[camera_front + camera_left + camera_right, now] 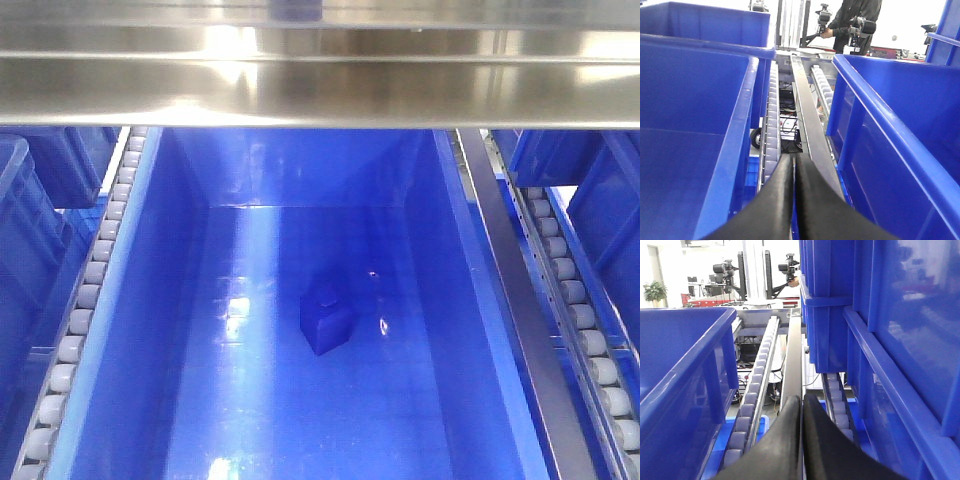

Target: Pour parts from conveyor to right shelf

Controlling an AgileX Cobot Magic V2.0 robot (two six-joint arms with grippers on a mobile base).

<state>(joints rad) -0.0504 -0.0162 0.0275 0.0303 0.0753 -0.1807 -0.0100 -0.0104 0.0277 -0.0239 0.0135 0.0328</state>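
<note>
On the floor of the big blue bin (180, 330) lies the little blue block (326, 318), a bit right of the middle and tipped at a slant. The bin sits below the shiny steel bar (320, 90), between two rows of small grey rollers (85, 300). The block is alone in the bin, and no claw shows in that front view. The left claw (794, 172) is pinched tight with nothing in it, out over a steel rail between two bins. The right claw (802, 412) is pinched tight and empty too, over another rail.
</note>
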